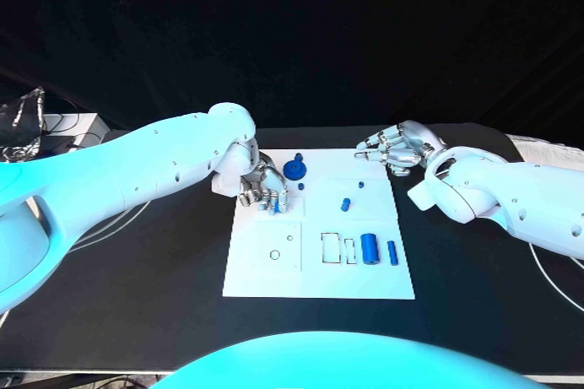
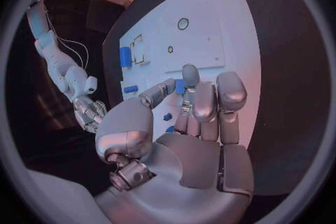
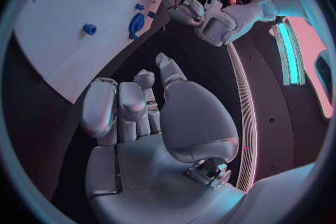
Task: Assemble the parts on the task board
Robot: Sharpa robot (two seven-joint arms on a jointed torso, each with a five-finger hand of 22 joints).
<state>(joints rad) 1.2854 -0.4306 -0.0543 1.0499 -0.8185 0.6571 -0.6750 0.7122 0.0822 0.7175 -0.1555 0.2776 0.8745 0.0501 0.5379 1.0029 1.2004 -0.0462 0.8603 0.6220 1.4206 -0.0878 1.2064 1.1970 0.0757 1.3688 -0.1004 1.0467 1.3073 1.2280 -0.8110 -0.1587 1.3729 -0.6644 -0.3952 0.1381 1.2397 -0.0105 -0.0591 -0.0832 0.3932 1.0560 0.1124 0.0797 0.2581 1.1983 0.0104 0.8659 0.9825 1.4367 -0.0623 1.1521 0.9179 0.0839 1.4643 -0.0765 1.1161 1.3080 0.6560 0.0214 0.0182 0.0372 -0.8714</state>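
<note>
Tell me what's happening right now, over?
Left hand pinching a small blue part over the white board. Right hand empty, off the board. Nothing in the way.

— What colours do you make out from here?

— The bench [image 1: 146, 271] is black, and the task board [image 1: 319, 275] lying on it is white, with thin dark outlines drawn on it: small rectangles and a little ring.

— And the parts?

— All blue. The thick cylinder [image 1: 369, 248], the slim cylinder [image 1: 392, 252], the round knob piece [image 1: 296, 169] and the short peg [image 1: 346, 205].

— The arms?

— White shells. The left hand [image 1: 263, 189] and the right hand [image 1: 393, 149] are both silver metal.
</note>
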